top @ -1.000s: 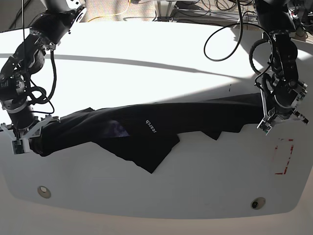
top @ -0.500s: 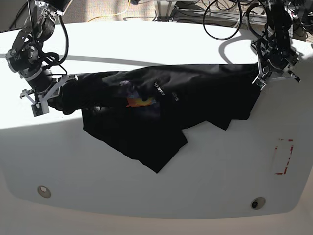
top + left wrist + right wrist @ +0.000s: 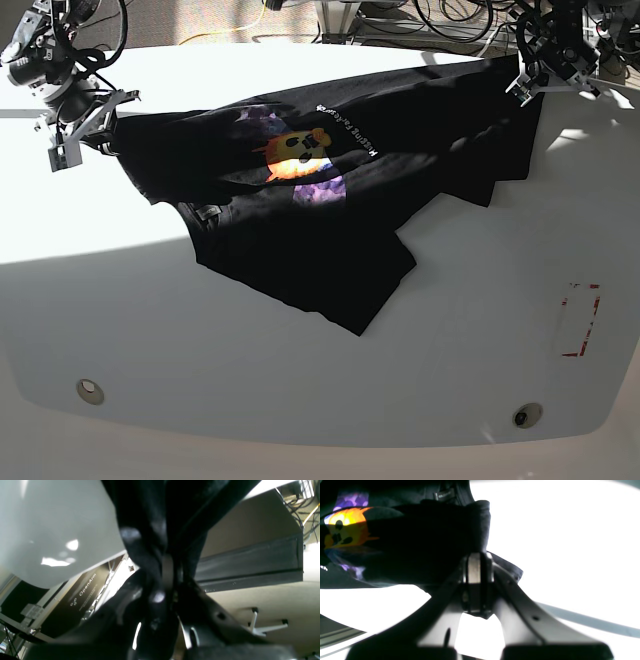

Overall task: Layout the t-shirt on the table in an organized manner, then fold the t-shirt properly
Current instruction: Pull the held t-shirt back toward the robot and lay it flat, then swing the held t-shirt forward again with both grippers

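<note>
The black t-shirt (image 3: 330,230) hangs stretched between my two grippers over the far half of the white table (image 3: 300,380), its lower part draped on the top in a loose point. Its orange emoji print (image 3: 300,150) with purple patches faces up, under a line of white lettering. My left gripper (image 3: 525,85) at the far right is shut on one edge of the shirt, seen close as black cloth (image 3: 150,530) between the fingertips (image 3: 167,572). My right gripper (image 3: 85,135) at the far left is shut on a bunched edge (image 3: 475,525), with the print (image 3: 345,530) beside it.
A red dashed rectangle (image 3: 578,320) marks the table at the right. Two small metal discs (image 3: 89,388) (image 3: 526,413) sit near the front edge. Cables (image 3: 440,20) and equipment lie beyond the far edge.
Both grippers have carried the shirt from the table's middle toward the far edge and upward. The cloth has spread wider and the emoji print has come fully into view.
</note>
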`<act>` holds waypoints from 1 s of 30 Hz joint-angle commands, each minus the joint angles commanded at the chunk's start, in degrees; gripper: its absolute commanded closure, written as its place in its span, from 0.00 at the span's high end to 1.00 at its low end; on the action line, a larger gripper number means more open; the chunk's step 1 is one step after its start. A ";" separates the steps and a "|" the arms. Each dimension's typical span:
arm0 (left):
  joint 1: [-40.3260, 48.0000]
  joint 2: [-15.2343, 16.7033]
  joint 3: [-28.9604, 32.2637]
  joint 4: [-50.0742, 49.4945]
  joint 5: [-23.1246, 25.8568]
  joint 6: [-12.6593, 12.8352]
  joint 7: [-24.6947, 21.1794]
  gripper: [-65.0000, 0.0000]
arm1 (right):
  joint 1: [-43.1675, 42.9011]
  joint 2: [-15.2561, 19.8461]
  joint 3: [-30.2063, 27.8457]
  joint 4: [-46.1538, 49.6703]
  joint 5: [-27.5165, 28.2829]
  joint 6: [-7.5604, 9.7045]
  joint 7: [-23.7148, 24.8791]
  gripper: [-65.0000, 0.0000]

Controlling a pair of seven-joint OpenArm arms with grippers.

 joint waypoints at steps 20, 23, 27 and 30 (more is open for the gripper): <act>-27.52 2.46 0.00 0.26 0.00 0.00 -5.36 0.00 | 9.23 1.76 8.88 0.00 16.00 0.35 0.18 0.00; -31.65 3.25 -0.97 0.26 0.00 0.00 -5.54 0.00 | 12.92 2.02 9.05 0.00 16.70 0.35 0.18 0.00; -38.24 5.45 -3.16 0.18 0.00 0.00 -5.63 0.00 | 19.87 2.46 9.05 -0.09 16.70 0.44 0.18 0.00; -42.99 6.42 -3.34 0.18 0.18 0.00 -5.54 0.00 | 24.53 3.87 8.88 -0.18 16.70 0.44 0.18 0.00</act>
